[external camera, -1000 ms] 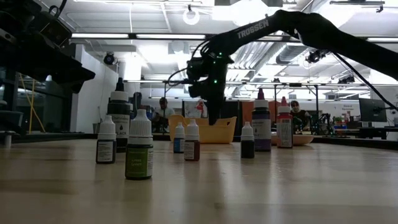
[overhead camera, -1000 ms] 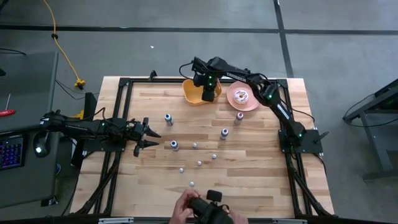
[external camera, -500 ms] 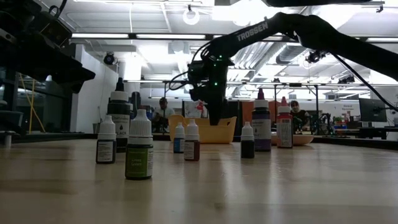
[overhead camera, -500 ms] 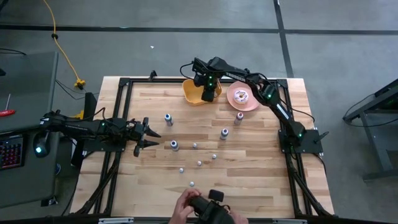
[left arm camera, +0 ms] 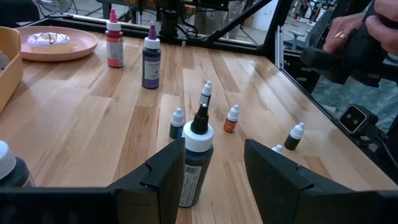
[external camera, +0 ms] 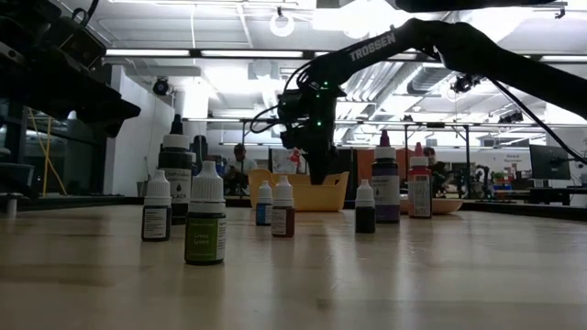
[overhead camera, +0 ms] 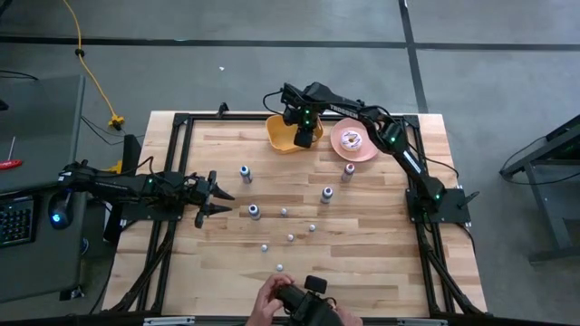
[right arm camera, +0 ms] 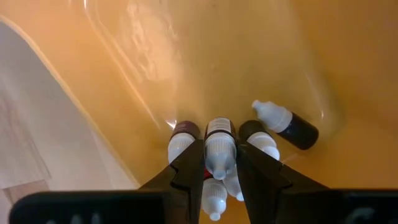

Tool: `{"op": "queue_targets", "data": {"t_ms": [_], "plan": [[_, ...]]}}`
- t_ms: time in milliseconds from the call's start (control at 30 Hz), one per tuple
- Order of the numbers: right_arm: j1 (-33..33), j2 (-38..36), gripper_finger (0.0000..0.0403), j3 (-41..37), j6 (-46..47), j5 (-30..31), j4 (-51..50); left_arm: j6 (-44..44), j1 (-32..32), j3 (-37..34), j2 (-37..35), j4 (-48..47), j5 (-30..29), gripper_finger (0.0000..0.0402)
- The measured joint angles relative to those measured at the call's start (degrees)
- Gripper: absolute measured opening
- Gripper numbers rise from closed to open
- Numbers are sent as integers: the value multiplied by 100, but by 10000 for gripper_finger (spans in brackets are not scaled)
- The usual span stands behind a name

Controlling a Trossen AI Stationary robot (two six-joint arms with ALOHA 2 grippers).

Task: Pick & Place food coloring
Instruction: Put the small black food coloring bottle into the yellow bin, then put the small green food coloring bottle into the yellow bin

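Bottle (right arm camera: 219,147): small dropper of food coloring, upright between the fingers of the right claw (right arm camera: 219,163), low inside the yellow bowl (right arm camera: 261,56); fingers flank it closely, whether gripping or just let go cannot be told
Handling: judged light, stiff plastic, smooth and likely slippery; tips easily
Hold: best across the round body below the white cap, not on the tapered tip
Shapes: narrow cylinders, white conical caps, dark or coloured bodies
Bowl: glossy yellow plastic, curved walls; several bottles lying inside
Remaining bottles (overhead camera: 255,211): standing scattered on the wooden tabletop (overhead camera: 362,244)
Left claw (overhead camera: 217,196): fingers spread, holding nothing, beside a dark bottle (left arm camera: 194,166)
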Motion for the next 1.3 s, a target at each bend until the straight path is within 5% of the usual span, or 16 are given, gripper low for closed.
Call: {"op": "queue_targets", "data": {"t_ms": [767, 1000, 1300], "plan": [[11, -3, 119, 371, 15, 95, -58, 0, 0, -1, 2, 1, 17, 163], [76, -561, 119, 358, 85, 46, 95, 2, -1, -1, 0, 0, 17, 163], [440, -1536, 119, 358, 251, -1238, -102, 2, -2, 0, 1, 1, 15, 163]]}}
